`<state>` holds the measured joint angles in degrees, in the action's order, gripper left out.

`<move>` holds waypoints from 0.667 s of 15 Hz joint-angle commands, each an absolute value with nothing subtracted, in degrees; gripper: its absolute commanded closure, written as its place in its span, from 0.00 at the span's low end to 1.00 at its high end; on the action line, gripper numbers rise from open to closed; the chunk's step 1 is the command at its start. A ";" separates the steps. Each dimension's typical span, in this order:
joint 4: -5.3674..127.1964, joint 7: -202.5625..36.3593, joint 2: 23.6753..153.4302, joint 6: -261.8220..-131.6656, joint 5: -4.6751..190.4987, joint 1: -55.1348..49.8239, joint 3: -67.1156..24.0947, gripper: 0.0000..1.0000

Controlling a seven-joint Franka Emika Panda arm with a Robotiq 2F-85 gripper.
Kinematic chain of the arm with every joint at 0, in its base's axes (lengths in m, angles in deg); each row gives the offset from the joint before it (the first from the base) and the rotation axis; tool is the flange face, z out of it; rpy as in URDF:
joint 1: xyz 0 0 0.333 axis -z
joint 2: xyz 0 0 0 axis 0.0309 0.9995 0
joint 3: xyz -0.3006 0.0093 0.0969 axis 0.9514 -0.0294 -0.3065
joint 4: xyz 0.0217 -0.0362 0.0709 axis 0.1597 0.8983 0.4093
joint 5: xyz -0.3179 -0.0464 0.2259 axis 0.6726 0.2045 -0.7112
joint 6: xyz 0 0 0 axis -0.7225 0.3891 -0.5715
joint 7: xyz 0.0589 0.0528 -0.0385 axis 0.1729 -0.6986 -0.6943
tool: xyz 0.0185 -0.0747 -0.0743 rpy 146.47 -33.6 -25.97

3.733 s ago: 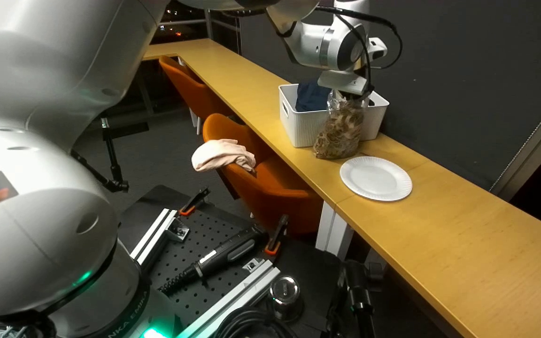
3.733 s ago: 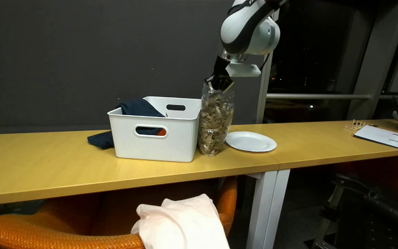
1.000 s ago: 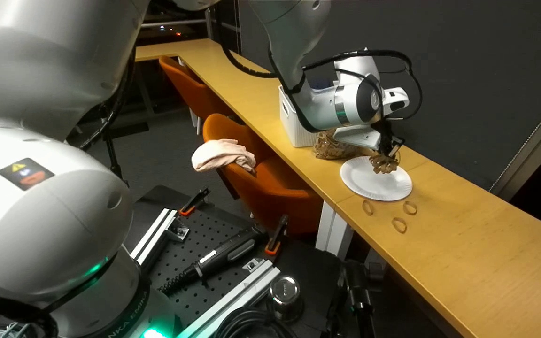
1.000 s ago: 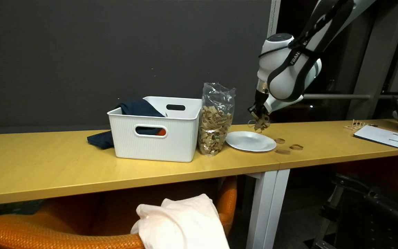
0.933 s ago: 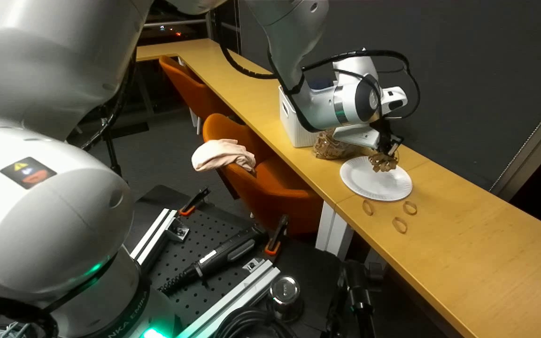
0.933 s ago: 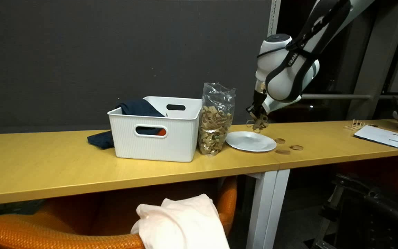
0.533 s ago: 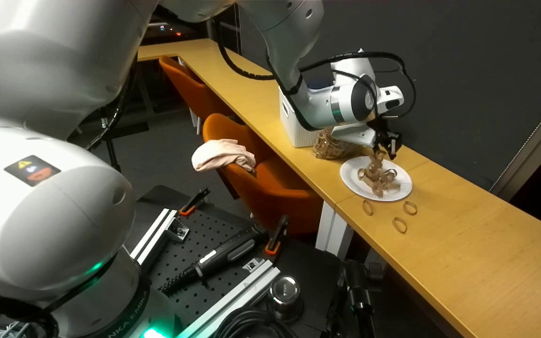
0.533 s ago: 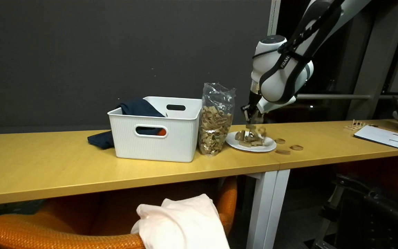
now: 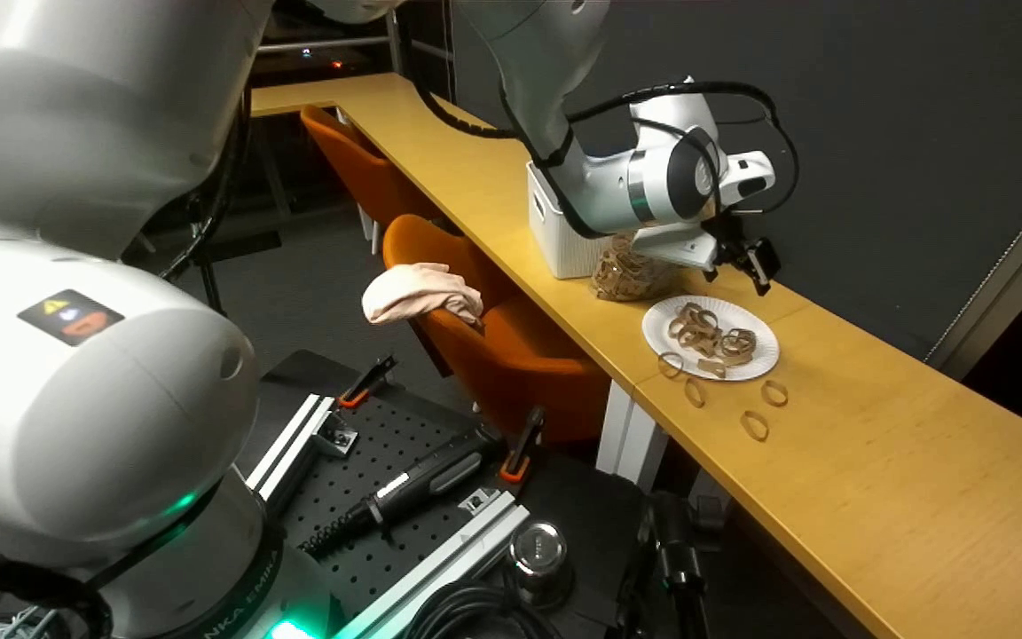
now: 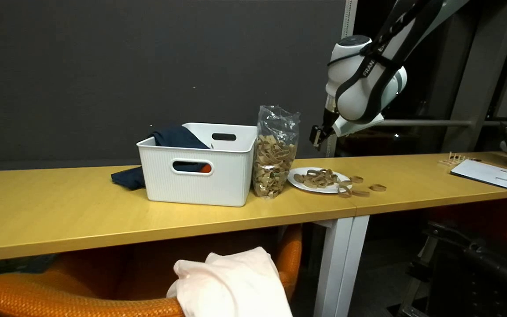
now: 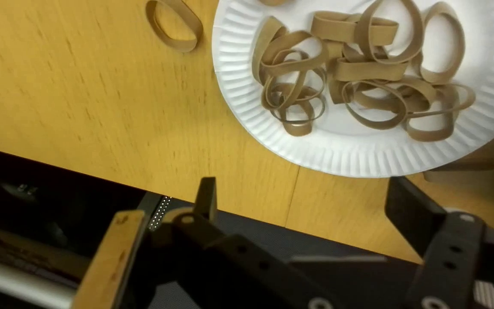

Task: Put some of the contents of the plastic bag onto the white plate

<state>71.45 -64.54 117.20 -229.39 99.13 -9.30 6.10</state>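
Under the white plate point(image 11: 350, 161) we see a yellow table point(image 9: 875, 461) with streaky grain, behind the plate a plain dark wall point(image 10: 104, 66), and on the plate's opposite side an orange chair point(image 9: 520, 355) draped with a pink cloth point(image 10: 236, 286). Inside the plate's fluted rim lie flat tan-brown loops point(image 11: 369, 71), heaped and overlapping, with a few loose on the table just beside the plate, and next to it a clear, crinkly plastic bag point(image 10: 275, 158) stands upright, its lower part full of such loops. Above the plate, toward the wall, we find the black gripper point(image 11: 302, 191) with fingers point(image 11: 414, 214) spread wide, holding nothing.
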 commanded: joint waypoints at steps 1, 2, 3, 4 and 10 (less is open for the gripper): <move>79.61 -65.73 108.39 -225.56 99.19 -11.99 7.12 0.00; 82.33 -66.23 105.68 -224.94 99.77 -12.22 6.87 0.00; 84.62 -66.56 103.47 -224.78 100.21 -12.13 6.60 0.00; 86.89 -66.54 101.34 -224.09 100.78 -12.29 6.74 0.00; 98.61 -66.16 94.29 -227.48 102.84 -9.60 5.41 0.00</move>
<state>92.63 -65.85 98.61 -225.29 101.85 -11.35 6.43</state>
